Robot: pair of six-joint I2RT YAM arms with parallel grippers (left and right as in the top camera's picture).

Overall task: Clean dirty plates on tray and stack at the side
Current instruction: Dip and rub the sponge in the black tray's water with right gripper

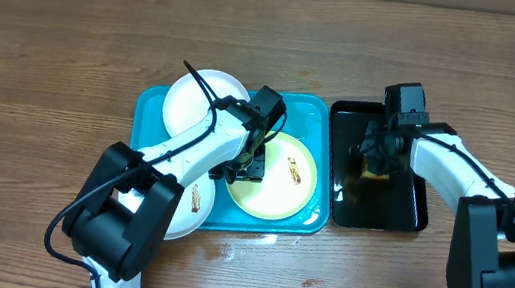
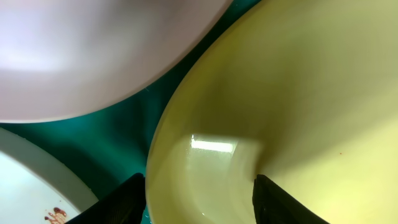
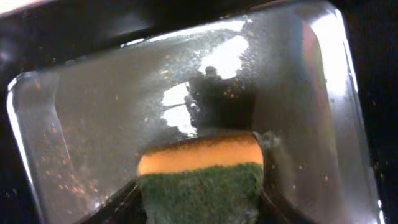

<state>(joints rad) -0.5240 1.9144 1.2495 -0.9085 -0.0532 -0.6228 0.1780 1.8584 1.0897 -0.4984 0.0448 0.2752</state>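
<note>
Turquoise plastic makes up the tray (image 1: 318, 107), which lies in the middle of the wooden worktop (image 1: 68, 57) with all three plates on it. Reading the overhead view as a clock face centred on the tray, the clean-looking white plate (image 1: 197, 105) sits at 11 o'clock. The yellow-green plate (image 1: 281, 193) sits at 4 o'clock and carries a brown smear (image 1: 296, 170). The smeared white plate (image 1: 190, 210) sits at 7 o'clock; its edge hangs past the tray's rim and the left arm (image 1: 186, 149) partly covers it.

The left jaws hang over the 9 o'clock edge of the yellow-green plate. They stand partly apart. In the left wrist view the two dark fingers (image 2: 118, 199) flank a stretch of that plate's rim and basin, and they clamp nothing that can be seen.

At 3 o'clock, just beside the turquoise tray, lies a glossy black tray (image 1: 410, 211). The right arm (image 1: 456, 167) reaches into it from the 3 o'clock side. The right jaws press against two opposite sides of a sponge (image 3: 199, 180), which is orange-yellow foam backed by a green scouring layer. The sponge is down at the black tray's floor, where a shiny wet film dotted with small specks shows.
</note>
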